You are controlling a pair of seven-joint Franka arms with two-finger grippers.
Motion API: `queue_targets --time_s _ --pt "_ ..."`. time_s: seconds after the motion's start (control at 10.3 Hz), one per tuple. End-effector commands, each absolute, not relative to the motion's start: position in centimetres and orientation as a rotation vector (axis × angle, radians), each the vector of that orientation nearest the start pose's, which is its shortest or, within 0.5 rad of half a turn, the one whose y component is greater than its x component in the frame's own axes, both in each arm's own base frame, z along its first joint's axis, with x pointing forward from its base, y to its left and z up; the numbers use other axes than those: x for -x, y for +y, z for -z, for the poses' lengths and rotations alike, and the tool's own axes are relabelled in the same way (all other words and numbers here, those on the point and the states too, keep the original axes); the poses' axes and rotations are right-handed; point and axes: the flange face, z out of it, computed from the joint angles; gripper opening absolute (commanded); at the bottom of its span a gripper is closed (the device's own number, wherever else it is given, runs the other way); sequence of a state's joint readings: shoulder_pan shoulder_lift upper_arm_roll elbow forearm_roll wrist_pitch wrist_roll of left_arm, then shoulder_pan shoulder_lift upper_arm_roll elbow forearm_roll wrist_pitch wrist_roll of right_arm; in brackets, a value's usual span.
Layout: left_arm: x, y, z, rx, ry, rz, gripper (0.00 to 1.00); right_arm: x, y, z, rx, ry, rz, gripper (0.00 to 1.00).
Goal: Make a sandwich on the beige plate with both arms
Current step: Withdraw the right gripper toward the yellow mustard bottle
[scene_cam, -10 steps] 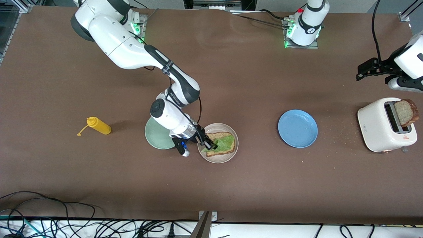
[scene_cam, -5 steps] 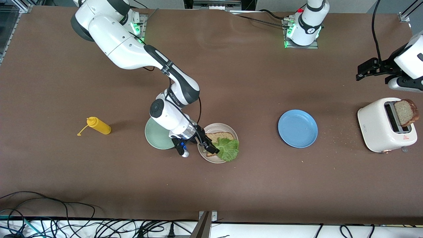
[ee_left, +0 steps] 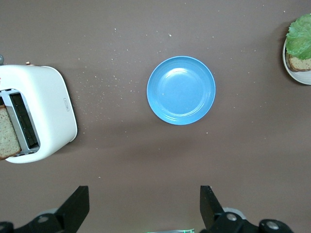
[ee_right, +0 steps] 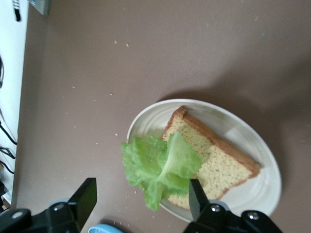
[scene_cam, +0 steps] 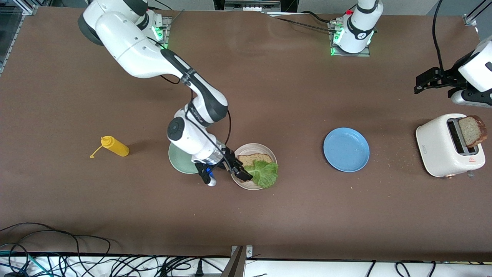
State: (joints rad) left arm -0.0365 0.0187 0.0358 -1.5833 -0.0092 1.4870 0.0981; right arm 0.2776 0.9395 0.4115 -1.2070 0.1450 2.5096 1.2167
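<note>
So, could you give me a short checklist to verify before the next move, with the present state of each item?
1. First bread slice lies on the beige plate: ok.
2. Lettuce leaf centred on that slice: not ok, it hangs over the plate's rim.
3. Right end effector open, holding nothing: ok.
4. Second slice ready in the toaster: ok.
5. Left end effector open, waiting: ok.
</note>
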Motion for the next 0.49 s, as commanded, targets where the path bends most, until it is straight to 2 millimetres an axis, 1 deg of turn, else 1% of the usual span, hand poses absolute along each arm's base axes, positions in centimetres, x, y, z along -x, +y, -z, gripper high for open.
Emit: queue_targets --time_s 0.0,0.1,0.2,0.29,0.39 --pt "-55.0 -0.1 -60.8 3.127 0.184 -0.186 1.0 -68.4 35.7 -36.3 2.436 1.061 -0.192 0.89" --pt "-55.0 -0.1 -60.8 3.127 0.184 -0.186 1.0 -68.5 32.7 -39.5 2.489 1.049 -0.223 0.93" --pt "-55.0 -0.1 -60.8 3.127 0.184 -0.186 1.0 -68.3 28.8 -42.4 2.579 0.965 -0.259 0.96" --pt "-55.0 -0.1 -60.8 3.127 0.184 -0.186 1.0 -67.7 24.7 -45.1 2.669 0.864 -0.31 0.97" --pt "-55.0 -0.1 -60.8 3.127 0.184 -0.186 1.0 -66.8 20.2 -47.3 2.744 0.754 -0.378 0.97"
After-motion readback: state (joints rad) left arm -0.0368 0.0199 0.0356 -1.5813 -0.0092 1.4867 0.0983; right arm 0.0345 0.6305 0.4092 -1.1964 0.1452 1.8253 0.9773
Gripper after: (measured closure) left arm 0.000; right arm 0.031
